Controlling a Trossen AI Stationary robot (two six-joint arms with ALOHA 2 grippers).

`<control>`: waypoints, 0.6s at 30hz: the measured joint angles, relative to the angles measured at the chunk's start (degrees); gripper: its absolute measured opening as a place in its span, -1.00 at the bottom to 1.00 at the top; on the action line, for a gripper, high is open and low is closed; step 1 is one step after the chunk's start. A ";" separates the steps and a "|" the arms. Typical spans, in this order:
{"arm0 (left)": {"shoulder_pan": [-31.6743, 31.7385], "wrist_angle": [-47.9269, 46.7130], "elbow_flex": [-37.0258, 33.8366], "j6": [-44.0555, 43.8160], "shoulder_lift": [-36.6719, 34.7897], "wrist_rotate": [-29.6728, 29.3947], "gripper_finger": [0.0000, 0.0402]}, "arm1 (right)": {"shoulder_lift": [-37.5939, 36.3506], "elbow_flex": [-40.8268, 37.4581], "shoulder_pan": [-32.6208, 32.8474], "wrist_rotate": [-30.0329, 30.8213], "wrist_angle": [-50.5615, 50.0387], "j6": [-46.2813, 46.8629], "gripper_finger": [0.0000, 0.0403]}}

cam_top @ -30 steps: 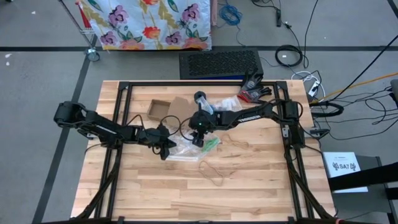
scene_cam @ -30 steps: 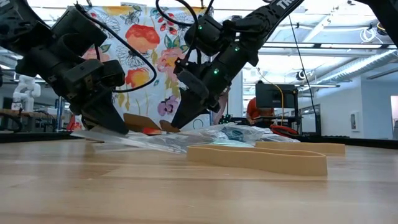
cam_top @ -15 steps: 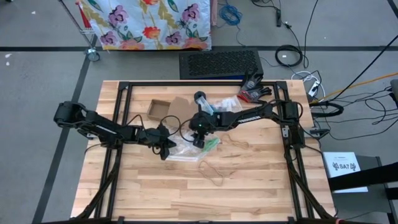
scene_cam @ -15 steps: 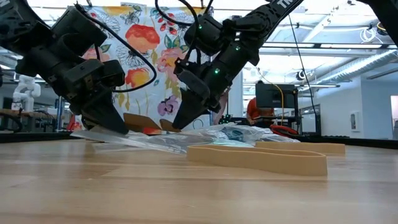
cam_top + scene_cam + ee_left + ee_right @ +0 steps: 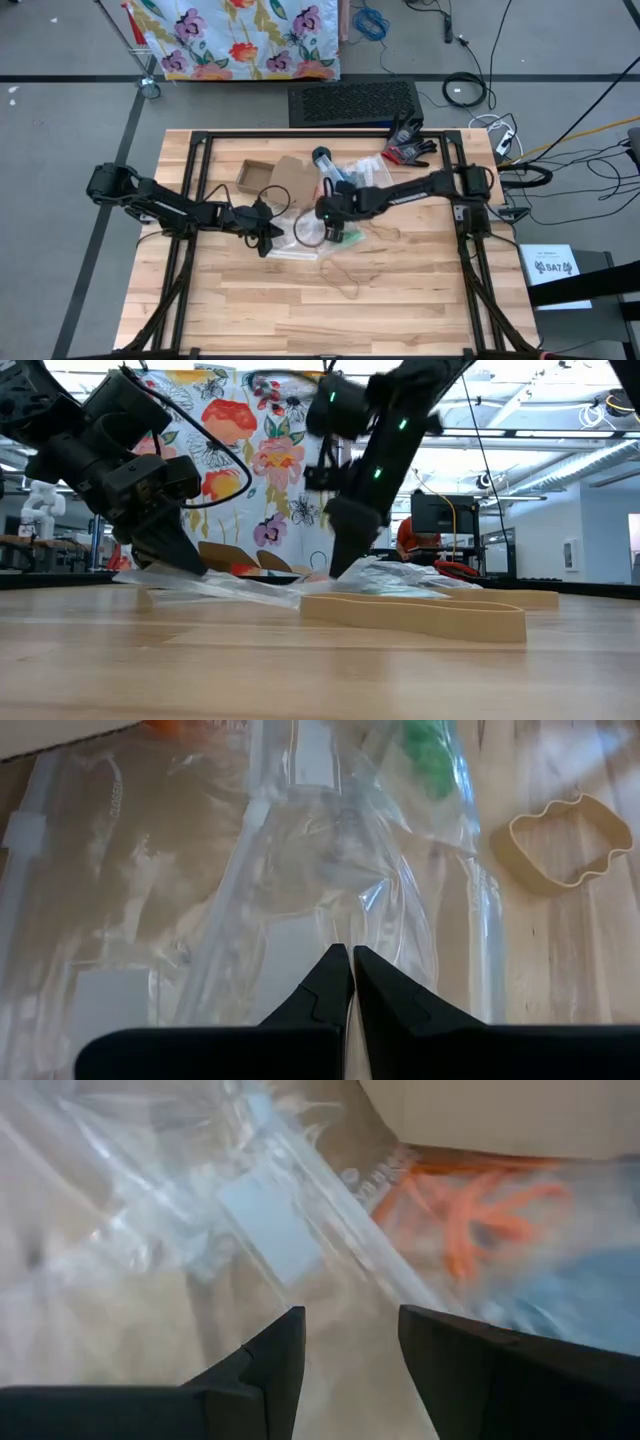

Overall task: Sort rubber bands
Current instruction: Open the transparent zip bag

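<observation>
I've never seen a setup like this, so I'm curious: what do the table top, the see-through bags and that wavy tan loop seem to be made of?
The table top looks like pale wood in joined strips, with visible grain and a smooth finish. The bags look like thin clear plastic film: glossy, creased, the wood showing through. The tan loop is probably rubber: matte, flat and floppy, lying in wavy bends, though its look alone cannot confirm that.

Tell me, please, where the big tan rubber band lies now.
In the high view the tan rubber band stands on its edge on bare wood near the table's middle, just in front of the clear bags and the right gripper.
</observation>
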 joint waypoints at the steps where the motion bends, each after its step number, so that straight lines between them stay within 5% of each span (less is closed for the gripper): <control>1: 0.00 0.28 0.00 0.00 0.00 0.00 -0.90 | -0.96 0.00 1.07 2.24 -1.32 0.54 -0.24; 9: 0.00 1.03 -0.02 0.66 0.00 -0.46 -0.90 | -9.84 -6.30 11.68 16.61 -1.50 4.58 -0.24; 18: 0.03 2.71 -0.02 1.60 0.02 -5.03 -0.90 | -11.53 -23.48 14.62 14.76 41.08 8.31 -0.24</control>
